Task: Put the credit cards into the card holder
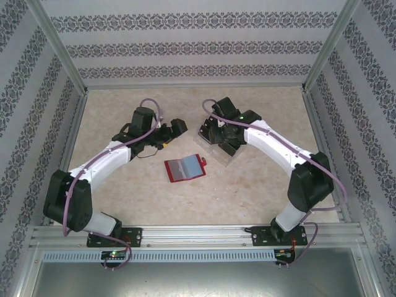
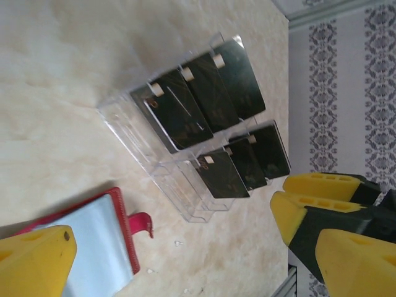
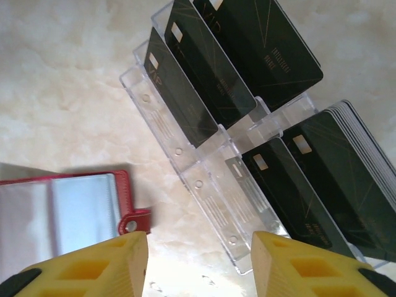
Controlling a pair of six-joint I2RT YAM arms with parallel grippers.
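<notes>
Credit cards point(image 3: 185, 99) in the rack point(image 3: 210, 192), card holder point(image 3: 80, 207) near its left

Count: one red wallet point(image 1: 184, 168), one clear plastic rack point(image 2: 184, 199). Black cards point(image 2: 213, 93) in the rack: six faces seen, three per row. One position holds a stack point(image 3: 359, 179); the number in it is not readable.

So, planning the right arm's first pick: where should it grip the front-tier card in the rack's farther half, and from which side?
Probably its free upper edge, pinched across both faces from above: the credit card leans in the clear rack, lower edge sunk in its slot.
</notes>
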